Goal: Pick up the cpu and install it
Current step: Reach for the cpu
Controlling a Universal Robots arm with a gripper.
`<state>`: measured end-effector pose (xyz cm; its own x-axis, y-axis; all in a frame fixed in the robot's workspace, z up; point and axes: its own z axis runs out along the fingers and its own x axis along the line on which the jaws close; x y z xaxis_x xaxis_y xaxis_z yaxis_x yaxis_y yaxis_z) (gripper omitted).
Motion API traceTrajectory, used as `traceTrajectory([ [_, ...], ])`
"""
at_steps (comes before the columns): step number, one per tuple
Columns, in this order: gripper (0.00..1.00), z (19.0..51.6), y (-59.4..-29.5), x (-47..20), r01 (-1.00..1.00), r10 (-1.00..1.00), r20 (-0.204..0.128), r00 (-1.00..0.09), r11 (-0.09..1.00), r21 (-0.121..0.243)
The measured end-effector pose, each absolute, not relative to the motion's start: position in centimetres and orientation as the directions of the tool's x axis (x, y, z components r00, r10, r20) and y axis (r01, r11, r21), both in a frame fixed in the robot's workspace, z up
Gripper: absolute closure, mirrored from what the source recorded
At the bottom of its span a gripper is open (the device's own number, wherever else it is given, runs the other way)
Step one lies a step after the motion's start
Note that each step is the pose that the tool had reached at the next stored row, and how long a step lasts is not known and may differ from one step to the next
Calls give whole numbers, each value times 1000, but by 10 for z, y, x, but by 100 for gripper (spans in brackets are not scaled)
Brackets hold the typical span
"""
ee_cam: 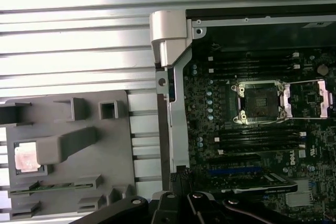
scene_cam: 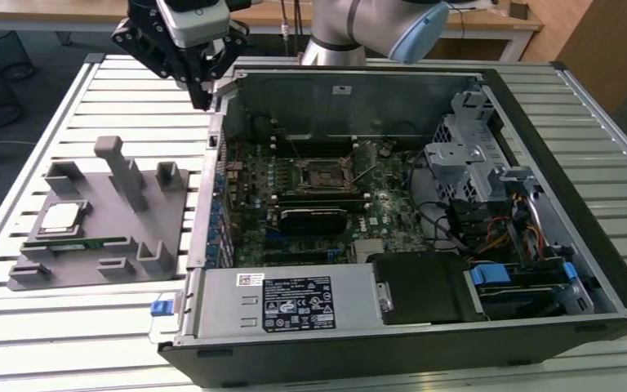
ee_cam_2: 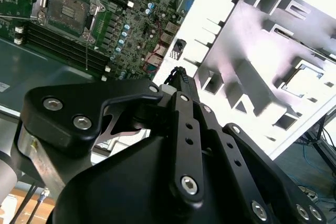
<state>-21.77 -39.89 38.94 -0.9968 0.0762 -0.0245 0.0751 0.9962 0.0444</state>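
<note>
The cpu [scene_cam: 61,217] lies in a pocket of the grey holder [scene_cam: 101,224], the socket [scene_cam: 322,174] in the computer case [scene_cam: 335,102] is empty, and the claw [scene_cam: 199,100], pressed together, holds nothing.

Small square cpu [scene_cam: 61,217], flat, shiny silver top facing up, thin pale rim. Sits level in a square pocket of the grey holder [scene_cam: 117,265], ungrasped. Lies well apart from the end effector [scene_cam: 200,103], lower and toward the exterior view's left.
</note>
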Motion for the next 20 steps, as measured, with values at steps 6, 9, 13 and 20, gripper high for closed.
traceTrajectory([
  [6, 89, 389, -399, -223, 75, 76, -24, -997, 996, 44],
  [9, 89, 389, -399, -226, 75, 76, -24, -997, 996, 44],
  [13, 89, 389, -399, -230, 75, 76, -24, -997, 996, 44],
  [20, 89, 388, -399, -236, 75, 76, -24, -997, 996, 44],
])
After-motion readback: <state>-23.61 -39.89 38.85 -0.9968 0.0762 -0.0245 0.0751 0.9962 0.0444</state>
